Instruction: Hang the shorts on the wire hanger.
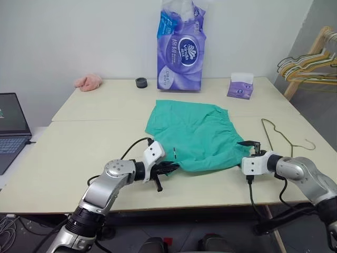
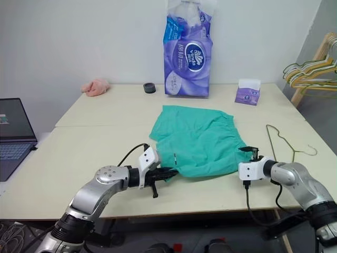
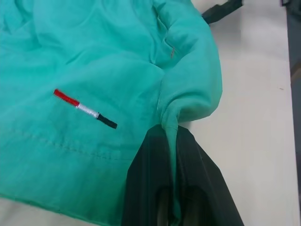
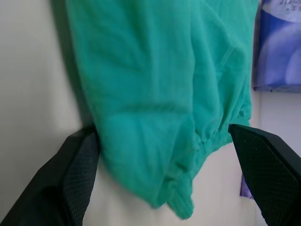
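Observation:
The teal-green shorts (image 1: 195,132) lie spread on the cream table (image 1: 79,153), with a small red, white and black mark (image 3: 84,109) near the hem. My left gripper (image 1: 167,167) is shut on the near left corner of the shorts, and the fabric bunches between its black fingers (image 3: 150,179). My right gripper (image 1: 247,158) is open at the near right corner. There the gathered waistband (image 4: 188,188) lies between its spread fingers (image 4: 70,179). The wire hanger (image 1: 279,134) lies flat on the table to the right of the shorts, just beyond my right gripper.
A tall purple tissue pack (image 1: 180,52), a small purple tissue box (image 1: 240,87), a black roll (image 1: 141,83) and a pink cloth (image 1: 88,81) stand along the back. A laptop (image 1: 10,129) sits at the far left. Coloured hangers (image 1: 308,66) hang at the right.

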{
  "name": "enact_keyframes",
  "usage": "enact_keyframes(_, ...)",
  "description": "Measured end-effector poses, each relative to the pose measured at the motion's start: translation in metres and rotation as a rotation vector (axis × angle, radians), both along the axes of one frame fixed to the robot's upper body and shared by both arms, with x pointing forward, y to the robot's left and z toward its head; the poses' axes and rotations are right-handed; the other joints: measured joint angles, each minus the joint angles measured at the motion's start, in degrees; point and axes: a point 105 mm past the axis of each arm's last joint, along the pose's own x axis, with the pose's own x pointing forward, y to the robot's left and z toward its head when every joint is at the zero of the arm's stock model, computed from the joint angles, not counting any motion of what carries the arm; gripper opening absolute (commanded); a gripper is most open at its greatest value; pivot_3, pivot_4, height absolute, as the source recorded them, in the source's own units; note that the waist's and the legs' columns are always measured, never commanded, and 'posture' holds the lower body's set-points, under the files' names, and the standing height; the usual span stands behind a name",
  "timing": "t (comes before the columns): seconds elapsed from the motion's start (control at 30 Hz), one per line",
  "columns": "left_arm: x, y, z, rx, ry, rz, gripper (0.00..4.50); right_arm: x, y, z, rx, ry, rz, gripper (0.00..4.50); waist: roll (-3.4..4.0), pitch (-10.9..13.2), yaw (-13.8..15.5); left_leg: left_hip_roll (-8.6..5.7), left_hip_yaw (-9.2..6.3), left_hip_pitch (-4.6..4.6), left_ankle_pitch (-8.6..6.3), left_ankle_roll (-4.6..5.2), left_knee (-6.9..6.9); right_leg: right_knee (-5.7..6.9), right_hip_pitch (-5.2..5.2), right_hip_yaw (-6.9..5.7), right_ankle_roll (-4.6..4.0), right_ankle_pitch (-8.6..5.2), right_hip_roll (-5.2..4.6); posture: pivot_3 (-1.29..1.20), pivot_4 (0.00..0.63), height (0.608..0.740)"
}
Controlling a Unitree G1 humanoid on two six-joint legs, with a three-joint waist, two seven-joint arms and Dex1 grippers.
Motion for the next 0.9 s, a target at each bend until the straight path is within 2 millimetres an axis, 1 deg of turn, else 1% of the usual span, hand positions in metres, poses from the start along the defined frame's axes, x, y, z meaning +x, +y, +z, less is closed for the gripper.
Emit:
enact_keyframes(0.1, 0.000, 0.003, 0.001, 0.003, 0.000, 0.001, 0.00, 0.010, 0.000, -0.002, -0.005, -0.017, -0.007, 3.87, -0.01, 0.0, 0.0, 0.00, 0.00, 0.09, -0.01, -0.02, 0.00, 0.00, 0.10, 0.01, -0.02, -0.01, 0.00, -0.06, 0.014, 0.740)
enact_keyframes(0.27, 0.001, 0.015, 0.001, 0.031, 0.001, 0.018, 0.00, 0.010, -0.001, -0.011, 0.016, 0.021, -0.024, 2.12, 0.00, 0.0, 0.1, -0.03, 0.00, 0.14, -0.01, -0.01, 0.02, 0.00, 0.16, 0.02, -0.02, -0.01, -0.05, -0.06, 0.019, 0.740)
enact_keyframes(0.33, 0.000, 0.023, 0.000, 0.054, 0.001, 0.018, 0.00, 0.009, -0.001, -0.012, 0.016, 0.037, -0.020, 1.33, 0.03, 0.0, 0.0, -0.02, 0.00, 0.14, -0.02, -0.01, 0.00, 0.01, 0.14, 0.03, -0.02, -0.03, -0.07, -0.06, 0.021, 0.740)
enact_keyframes(0.43, -0.010, 0.036, -0.010, 0.099, 0.045, -0.004, 0.00, 0.003, 0.006, -0.008, 0.030, 0.060, 0.011, 0.27, 0.06, 0.0, 0.0, 0.02, -0.01, 0.15, -0.04, -0.02, -0.01, 0.04, 0.13, 0.03, -0.04, -0.05, -0.13, -0.07, 0.025, 0.740)
enact_keyframes(0.47, -0.014, 0.039, -0.013, 0.115, 0.063, -0.018, 0.00, 0.000, 0.009, -0.006, 0.033, 0.070, 0.026, 0.02, 0.07, 0.0, 0.0, 0.03, -0.01, 0.15, -0.05, -0.02, 0.00, 0.05, 0.12, 0.03, -0.04, -0.06, -0.14, -0.07, 0.026, 0.740)
enact_keyframes(0.57, -0.032, 0.049, -0.020, 0.164, 0.118, -0.093, 0.00, -0.018, 0.018, -0.002, 0.032, 0.127, 0.076, 0.02, 0.10, 0.1, 0.0, 0.06, -0.01, 0.16, -0.09, -0.01, 0.00, 0.05, 0.12, 0.02, -0.04, -0.08, -0.15, -0.07, 0.026, 0.740)
enact_keyframes(0.63, -0.043, 0.050, -0.023, 0.175, 0.153, -0.136, 0.00, -0.030, 0.022, -0.001, 0.028, 0.173, 0.096, 0.02, 0.13, 0.1, 0.1, 0.05, -0.01, 0.15, -0.10, -0.01, 0.02, 0.04, 0.14, 0.01, -0.03, -0.09, -0.18, -0.07, 0.028, 0.740)
enact_keyframes(0.67, -0.048, 0.051, -0.024, 0.181, 0.169, -0.156, 0.00, -0.037, 0.023, -0.002, 0.022, 0.204, 0.103, 0.02, 0.15, 0.1, 0.3, 0.04, -0.03, 0.14, -0.10, -0.01, 0.03, 0.04, 0.13, -0.02, -0.01, -0.10, -0.19, -0.08, 0.028, 0.740)
enact_keyframes(0.7, -0.055, 0.053, -0.024, 0.188, 0.198, -0.180, 0.00, -0.050, 0.024, -0.003, 0.012, 0.247, 0.116, 0.02, 0.16, 0.1, 0.4, 0.04, -0.04, 0.13, -0.13, 0.01, 0.03, 0.03, 0.14, -0.04, 0.01, -0.13, -0.22, -0.08, 0.028, 0.740)
enact_keyframes(0.77, -0.065, 0.056, -0.024, 0.194, 0.242, -0.212, 0.00, -0.068, 0.024, -0.005, 0.000, 0.324, 0.123, 0.02, 0.19, 0.1, 0.4, 0.04, -0.04, 0.13, -0.14, 0.02, 0.03, 0.02, 0.14, -0.04, 0.04, -0.15, -0.24, -0.08, 0.029, 0.740)
enact_keyframes(0.9, -0.090, 0.051, -0.021, 0.179, 0.319, -0.302, 0.00, -0.096, 0.018, -0.006, -0.017, 0.441, 0.115, 0.02, 0.24, 0.2, 0.3, 0.06, -0.01, 0.15, -0.16, 0.00, 0.03, 0.02, 0.14, -0.05, 0.27, -0.33, -0.25, -0.09, 0.027, 0.740)
